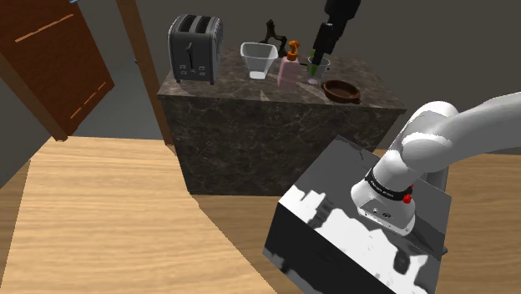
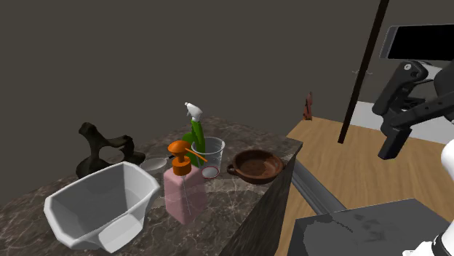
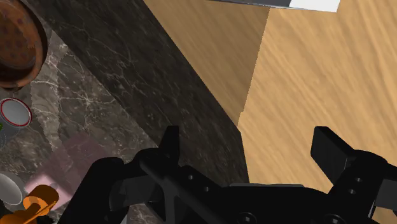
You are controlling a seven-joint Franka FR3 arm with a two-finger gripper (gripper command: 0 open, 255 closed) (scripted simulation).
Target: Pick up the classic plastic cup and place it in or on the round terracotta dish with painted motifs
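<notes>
Hand [image 3: 248, 137], fingers spread on nothing, which I see over the worktop [image 3: 127, 76] edge, well apart from clear cup [image 2: 209, 151] beside brown dish [image 2: 256, 166].

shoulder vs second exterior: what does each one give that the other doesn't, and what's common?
Shoulder: the toaster on the counter, and the wooden door.
Second exterior: the spray bottle's white nozzle, a framed black screen, and the gripper hanging beyond the counter's edge, well apart from the clear cup.
Both: that cup, the brown dish, the pink soap dispenser, the clear container, the counter and the gripper.
</notes>
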